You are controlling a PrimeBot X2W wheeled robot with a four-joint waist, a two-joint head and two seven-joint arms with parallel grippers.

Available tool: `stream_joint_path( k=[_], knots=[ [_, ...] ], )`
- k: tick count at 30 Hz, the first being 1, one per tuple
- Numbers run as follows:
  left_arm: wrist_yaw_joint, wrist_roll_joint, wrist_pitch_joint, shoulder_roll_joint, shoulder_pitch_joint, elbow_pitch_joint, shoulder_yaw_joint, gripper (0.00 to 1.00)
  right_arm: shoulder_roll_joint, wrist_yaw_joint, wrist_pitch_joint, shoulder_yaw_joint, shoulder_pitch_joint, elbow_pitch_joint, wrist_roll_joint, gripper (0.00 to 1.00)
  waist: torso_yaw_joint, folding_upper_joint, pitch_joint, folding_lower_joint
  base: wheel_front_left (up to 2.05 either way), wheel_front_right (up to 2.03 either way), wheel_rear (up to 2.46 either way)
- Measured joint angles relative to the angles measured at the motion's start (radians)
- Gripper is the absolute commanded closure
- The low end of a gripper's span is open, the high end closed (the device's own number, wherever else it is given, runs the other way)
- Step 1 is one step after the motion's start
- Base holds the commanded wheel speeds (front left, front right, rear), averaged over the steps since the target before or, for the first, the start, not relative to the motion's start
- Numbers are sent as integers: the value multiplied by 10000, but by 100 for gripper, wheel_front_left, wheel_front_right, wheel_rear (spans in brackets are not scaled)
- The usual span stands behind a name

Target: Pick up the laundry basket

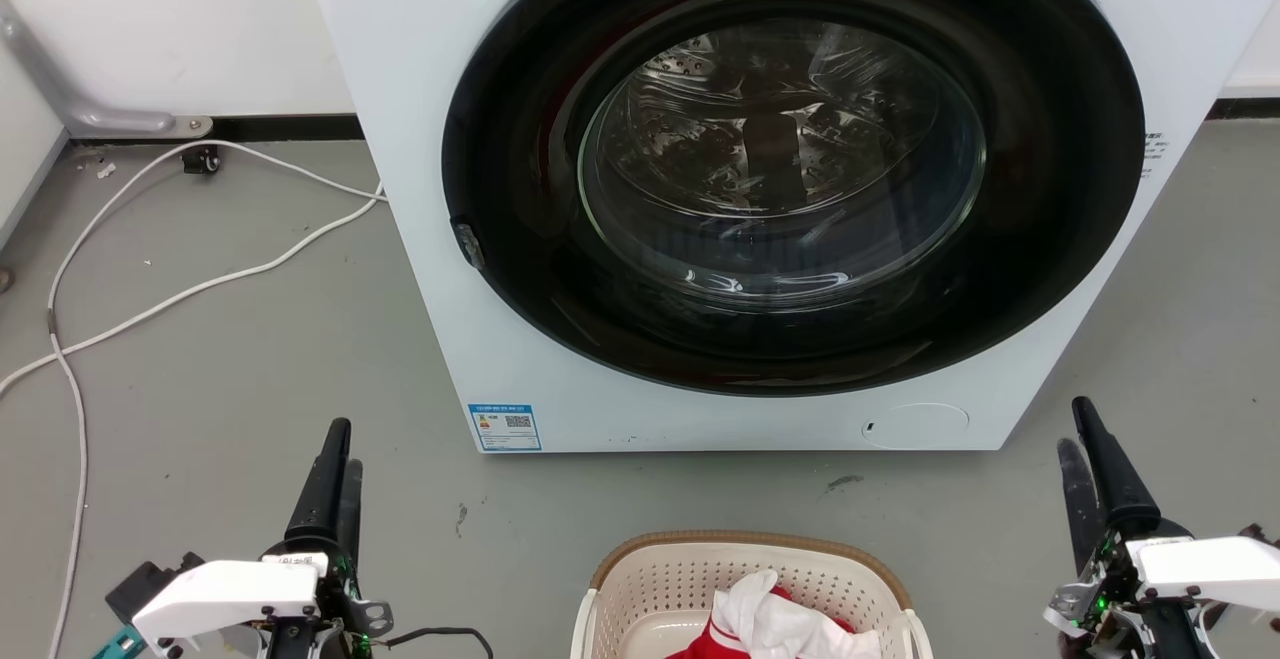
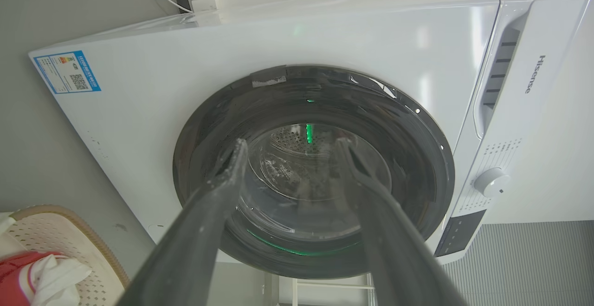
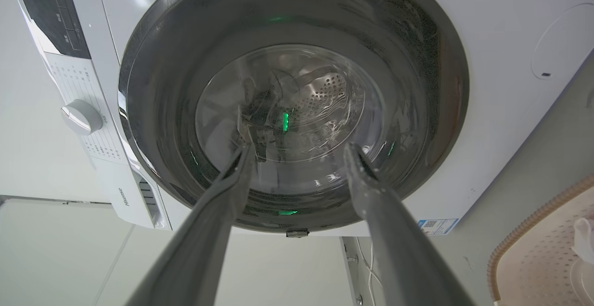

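The laundry basket (image 1: pixel 650 579) sits on the grey floor at the bottom centre of the head view, just in front of the washer; it is cream and perforated, with a brown rim. Red and white clothes (image 1: pixel 775 624) lie inside it. My left gripper (image 1: pixel 345 444) hovers over the floor to the basket's left, and my right gripper (image 1: pixel 1073 426) hovers to its right. Both are clear of the basket. In the left wrist view my left gripper (image 2: pixel 290 146) stands open and empty, with the basket (image 2: pixel 41 227) at lower left. My right gripper (image 3: pixel 299 150) is likewise open, with the basket (image 3: pixel 538 250) at lower right.
A white front-loading washer (image 1: pixel 430 239) with its round dark door (image 1: pixel 520 269) shut stands directly behind the basket. A white cable (image 1: pixel 200 284) trails over the floor at left. Bare grey floor lies on both sides of the basket.
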Motion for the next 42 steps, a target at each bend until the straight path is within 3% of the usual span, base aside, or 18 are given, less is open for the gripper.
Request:
stream_joint_path(
  k=[28, 42],
  knots=[
    [1179, 6092, -1174, 10, 388, -1386, -696, 0, -2, 0, -1187, 301, 511, -1651, -6504, 0, 36, 0, 50, 0, 0, 0, 0],
    [1438, 8266, -1618, 15, 639, -1544, -968, 0, -6, -2, -1649, 332, 760, -1977, -8658, 0, 62, 0, 15, 0, 0, 0, 0]
  ],
)
